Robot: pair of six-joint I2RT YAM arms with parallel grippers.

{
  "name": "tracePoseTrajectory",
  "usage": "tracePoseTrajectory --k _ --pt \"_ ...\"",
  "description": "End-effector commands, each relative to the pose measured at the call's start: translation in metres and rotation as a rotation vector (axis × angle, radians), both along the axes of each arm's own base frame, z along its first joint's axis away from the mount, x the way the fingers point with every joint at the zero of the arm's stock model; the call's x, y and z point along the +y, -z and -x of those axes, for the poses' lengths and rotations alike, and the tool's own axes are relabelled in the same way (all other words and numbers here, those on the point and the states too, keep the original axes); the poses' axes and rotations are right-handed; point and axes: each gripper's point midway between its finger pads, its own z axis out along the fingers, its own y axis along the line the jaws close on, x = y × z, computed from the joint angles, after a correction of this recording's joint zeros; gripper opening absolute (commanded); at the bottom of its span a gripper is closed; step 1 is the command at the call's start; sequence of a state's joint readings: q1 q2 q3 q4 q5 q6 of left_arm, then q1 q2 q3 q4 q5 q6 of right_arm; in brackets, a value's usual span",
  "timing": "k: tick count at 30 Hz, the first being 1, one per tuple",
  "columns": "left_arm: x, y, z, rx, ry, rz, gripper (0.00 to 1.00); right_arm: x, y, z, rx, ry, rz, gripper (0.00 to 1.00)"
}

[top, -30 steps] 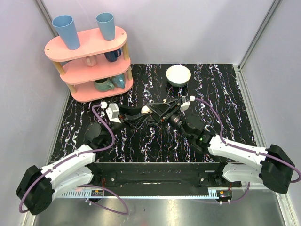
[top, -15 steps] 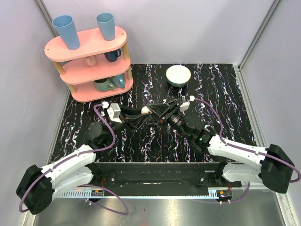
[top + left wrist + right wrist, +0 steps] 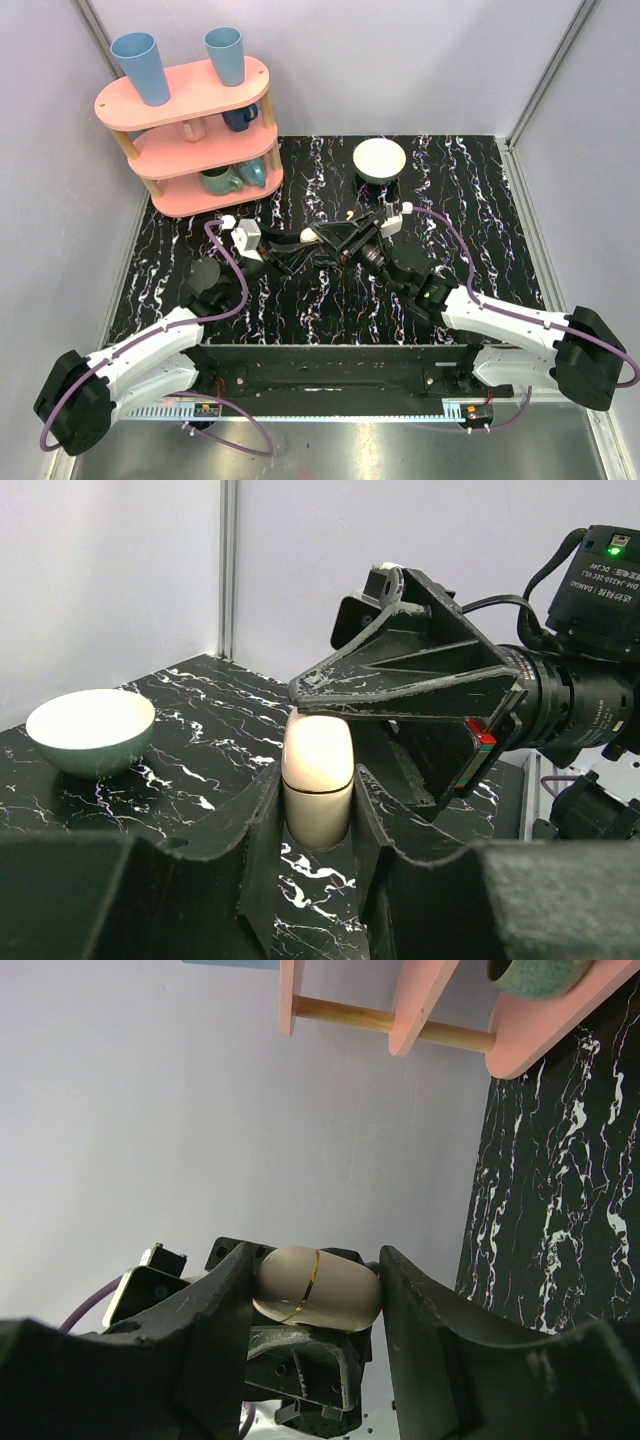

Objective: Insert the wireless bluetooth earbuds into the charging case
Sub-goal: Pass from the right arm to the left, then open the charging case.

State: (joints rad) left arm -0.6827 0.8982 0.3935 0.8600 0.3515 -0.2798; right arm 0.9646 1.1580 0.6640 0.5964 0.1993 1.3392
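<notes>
Gleaming cream charging case (image 3: pixel 338 1292) shows a gold seam (image 3: pixel 311 1282)

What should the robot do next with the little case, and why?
Probably ease the lid open. The left gripper and right gripper both clamp the charging case, and its seam looks shut, so nothing can go in yet.

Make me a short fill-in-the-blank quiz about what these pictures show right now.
1. The left end effector and right end effector both grip the charging case, whose lid is ____.
2. The bowl sits on the ____ marbled table.
3. Two ____ cups stand atop the pink shelf.
Missing words: closed; black; blue.
</notes>
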Motion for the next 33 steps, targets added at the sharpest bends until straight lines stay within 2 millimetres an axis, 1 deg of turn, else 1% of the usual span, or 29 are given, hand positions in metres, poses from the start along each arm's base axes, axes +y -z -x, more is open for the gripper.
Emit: tracePoseTrajectory --k 1,3,4,6,7,8,9,10,11,12,13,14,15,16,17,18,19,20,21,22,23,25,28,30,31,33 --pt "0.001 -0.022 0.0 -0.056 -0.012 0.019 0.12 -0.002 -0.041 0.008 -0.076 -0.018 -0.087 0.0" --pt "0.002 -0.022 0.0 -0.059 -0.016 0.018 0.06 -0.003 -0.039 0.008 -0.077 -0.015 -0.088 0.01" --pt "0.002 -0.022 0.0 -0.061 -0.017 0.019 0.02 -0.004 -0.042 0.008 -0.083 -0.013 -0.096 0.07" --pt "0.003 -0.023 0.0 -0.065 -0.023 0.018 0.0 -0.005 -0.04 0.01 -0.092 -0.015 -0.1 0.23" --pt "0.004 -0.024 0.001 -0.07 -0.025 0.021 0.0 -0.006 -0.042 0.011 -0.113 -0.013 -0.096 0.33" --pt "0.006 -0.025 0.001 -0.075 -0.033 0.022 0.0 -0.008 -0.044 0.011 -0.13 -0.008 -0.089 0.5" --pt "0.008 -0.025 0.001 -0.078 -0.042 0.023 0.0 -0.009 -0.045 0.012 -0.148 -0.002 -0.073 0.55" --pt "0.011 -0.028 0.003 -0.091 -0.047 0.024 0.0 -0.009 -0.037 0.011 -0.172 0.01 0.001 0.6" --pt "0.012 -0.027 0.004 -0.101 -0.051 0.017 0.0 -0.015 -0.051 0.012 -0.211 0.026 0.012 0.68" --pt "0.014 -0.028 0.005 -0.109 -0.059 0.014 0.0 -0.017 -0.053 0.012 -0.24 0.033 0.055 0.71" --pt "0.016 -0.028 0.007 -0.115 -0.062 0.009 0.0 -0.024 -0.05 0.013 -0.29 0.053 0.159 0.73" --pt "0.017 -0.028 0.007 -0.128 -0.07 -0.004 0.0 -0.029 -0.063 0.013 -0.332 0.071 0.19 0.75" --pt "0.018 -0.024 0.007 -0.121 -0.074 -0.022 0.0 -0.032 -0.063 0.013 -0.396 0.084 0.273 0.78" --pt "0.021 -0.027 0.009 -0.135 -0.078 -0.021 0.0 -0.037 -0.062 0.016 -0.422 0.078 0.333 0.8" --pt "0.021 -0.025 0.011 -0.148 -0.08 -0.031 0.0 -0.039 -0.075 0.019 -0.474 0.075 0.358 0.8" --pt "0.022 -0.027 0.014 -0.166 -0.072 -0.03 0.0 -0.04 -0.077 0.02 -0.548 0.069 0.433 0.81" --pt "0.023 -0.029 0.017 -0.181 -0.067 -0.024 0.0 -0.035 -0.062 0.024 -0.558 0.007 0.525 0.81" --pt "0.024 -0.03 0.02 -0.197 -0.062 -0.028 0.0 -0.034 -0.077 0.026 -0.598 -0.01 0.551 0.81" --pt "0.022 -0.032 0.026 -0.22 -0.034 -0.029 0.0 -0.031 -0.073 0.027 -0.644 -0.046 0.628 0.8" --pt "0.023 -0.035 0.03 -0.239 -0.026 -0.024 0.0 -0.022 -0.046 0.033 -0.623 -0.154 0.721 0.79" --pt "0.023 -0.037 0.033 -0.255 -0.015 -0.024 0.0 -0.021 -0.055 0.034 -0.641 -0.168 0.732 0.79" --pt "0.023 -0.041 0.039 -0.281 0.004 -0.023 0.0 -0.014 -0.044 0.042 -0.673 -0.25 0.768 0.78" --pt "0.024 -0.048 0.043 -0.311 0.015 -0.02 0.0 -0.01 -0.04 0.05 -0.717 -0.314 0.777 0.78" --pt "0.023 -0.049 0.046 -0.322 0.021 -0.02 0.0 -0.007 -0.041 0.053 -0.746 -0.346 0.788 0.77" --pt "0.024 -0.049 0.046 -0.323 0.02 -0.016 0.0 -0.006 -0.037 0.055 -0.742 -0.37 0.797 0.77" --pt "0.023 -0.049 0.046 -0.324 0.024 -0.018 0.0 -0.005 -0.037 0.055 -0.756 -0.374 0.803 0.77"
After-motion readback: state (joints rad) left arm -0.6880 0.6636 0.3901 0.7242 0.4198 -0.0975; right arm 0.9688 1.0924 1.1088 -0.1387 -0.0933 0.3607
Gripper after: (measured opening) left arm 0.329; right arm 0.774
